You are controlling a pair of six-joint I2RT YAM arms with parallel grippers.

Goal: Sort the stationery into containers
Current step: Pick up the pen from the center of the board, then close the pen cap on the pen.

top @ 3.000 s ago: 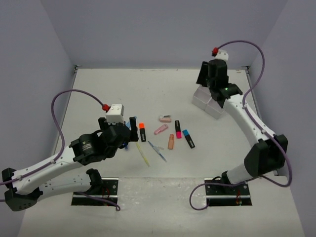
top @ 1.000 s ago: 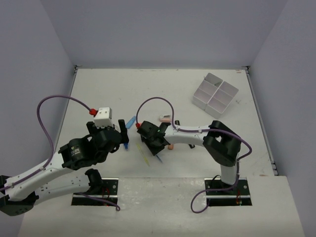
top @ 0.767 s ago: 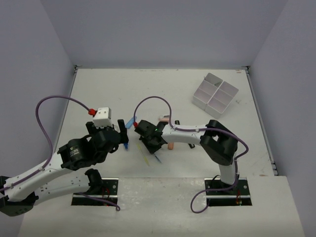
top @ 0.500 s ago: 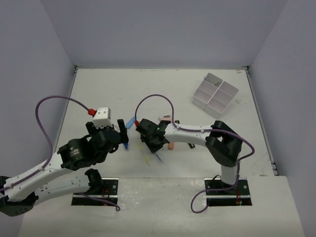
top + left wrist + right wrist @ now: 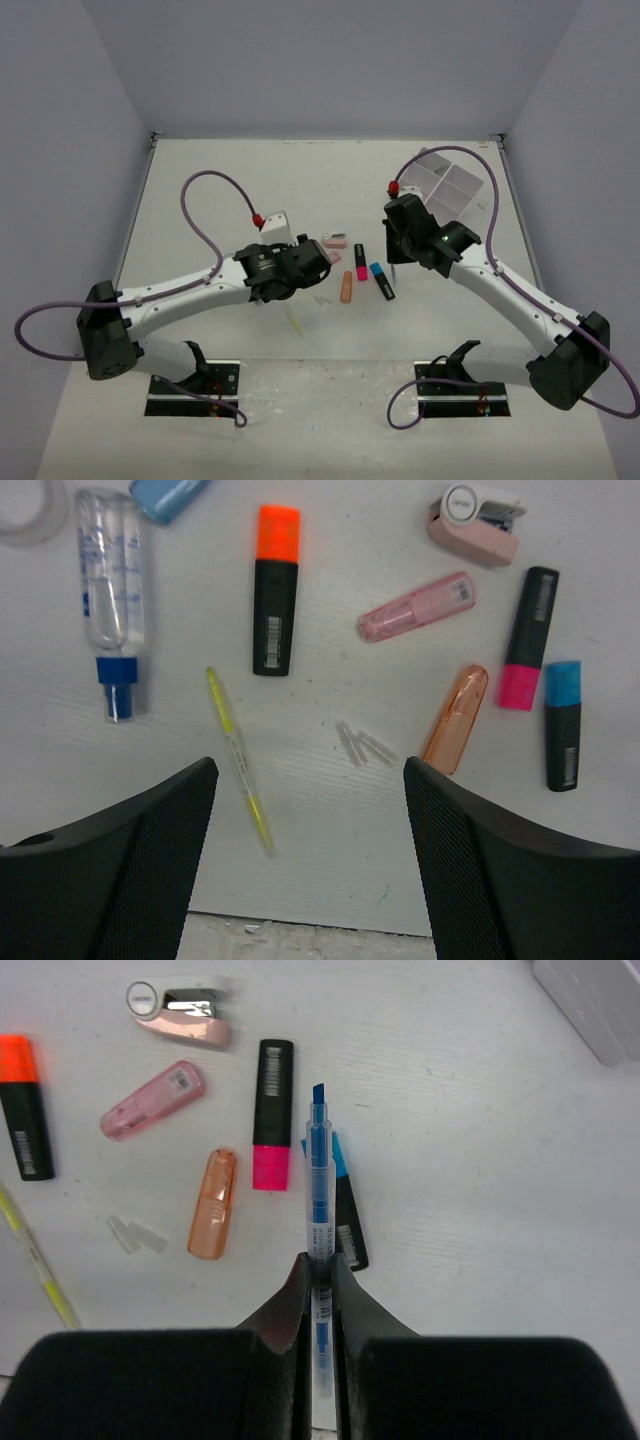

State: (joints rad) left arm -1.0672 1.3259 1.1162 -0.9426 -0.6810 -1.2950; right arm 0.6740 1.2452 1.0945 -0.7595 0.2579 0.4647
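1. Stationery lies loose on the table (image 5: pixel 220 200). Well left of the pink-capped highlighter (image 5: pixel 527 640), the left gripper (image 5: pixel 308 770) hangs spread wide with nothing in it, above the yellow pen (image 5: pixel 238 762).
2. The yellow pen looks light, stiff and very thin, so it is likely to roll or slip. Its middle seems the safest place to pinch. Its long axis runs on a diagonal, and in the left wrist view its lower end is the one nearer the pink-capped highlighter.
3. Just right of the pink-capped highlighter, the right gripper (image 5: pixel 318 1265) is clenched on the blue pen (image 5: pixel 318 1180). The pen appears to be held clear of the table, over the blue-capped highlighter (image 5: pixel 348 1230).
4. The blue pen looks slender, rigid, smooth and light. Held by its rear part, it could pivot in the pinch, so gentle moves suit it. Its long axis runs straight out from the fingers, roughly parallel to the pink-capped highlighter, with the tip pointing away from the wrist.
5. Far right of the pink-capped highlighter and beyond it stands the white tray (image 5: pixel 460 185). Three of its compartments appear empty; whether the fourth holds anything cannot be made out.
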